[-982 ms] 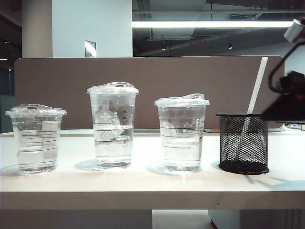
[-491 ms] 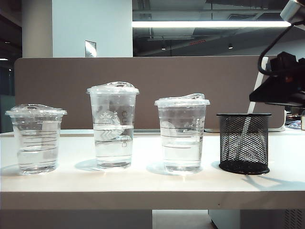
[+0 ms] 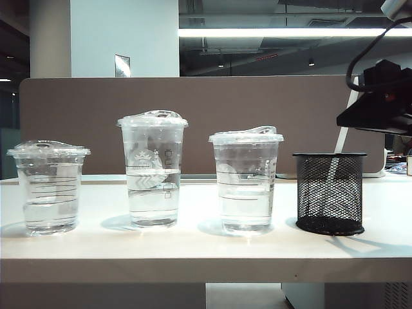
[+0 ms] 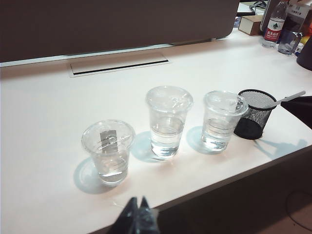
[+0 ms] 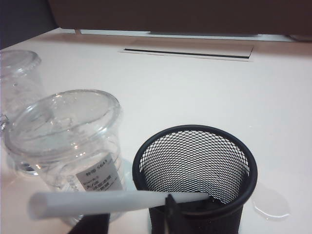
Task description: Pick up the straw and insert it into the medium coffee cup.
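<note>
My right fingers [image 5: 127,220] straddle the straw [image 5: 117,202] above the mesh holder [image 5: 195,170], parted; the exterior view hides them. My left fingers [image 4: 136,214], pressed together, hover near the worktop's [image 4: 48,122] front edge.

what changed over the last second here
The right gripper rose a little at the right edge of the exterior view and now sits at the upper part of the straw, which leans in the black mesh holder. Its fingers stand either side of the straw; a firm grip can't be confirmed. The three cups, the holder and the left gripper stayed put.
</note>
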Available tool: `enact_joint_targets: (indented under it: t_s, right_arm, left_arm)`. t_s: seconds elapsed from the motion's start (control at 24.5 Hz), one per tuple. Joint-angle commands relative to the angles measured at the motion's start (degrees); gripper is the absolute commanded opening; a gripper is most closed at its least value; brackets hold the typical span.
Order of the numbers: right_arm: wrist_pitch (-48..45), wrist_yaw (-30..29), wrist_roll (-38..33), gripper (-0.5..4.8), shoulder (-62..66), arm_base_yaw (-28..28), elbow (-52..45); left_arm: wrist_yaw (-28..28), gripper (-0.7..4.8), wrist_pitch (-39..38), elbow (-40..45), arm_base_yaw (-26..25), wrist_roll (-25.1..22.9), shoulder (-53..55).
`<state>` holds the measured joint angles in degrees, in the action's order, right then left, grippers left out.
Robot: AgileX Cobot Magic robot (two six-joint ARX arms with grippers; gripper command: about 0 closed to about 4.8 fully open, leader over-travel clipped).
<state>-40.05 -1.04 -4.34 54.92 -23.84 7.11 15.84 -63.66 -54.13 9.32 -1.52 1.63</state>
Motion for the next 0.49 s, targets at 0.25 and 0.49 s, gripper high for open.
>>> enact_joint_targets:
  t_s: [0.25, 0.49]
  right_arm:
    - [-2.3, 1.1, 0.1, 1.44, 0.3, -0.1, 0.3]
    - [-2.4, 1.1, 0.1, 1.44, 0.5, -0.1, 0.3]
  left_arm:
    - [0.0, -0.03, 0.7, -0.1, -0.2, 0.0, 0.2]
    - [0.0, -0.03, 0.7, -0.1, -0.2, 0.0, 0.2]
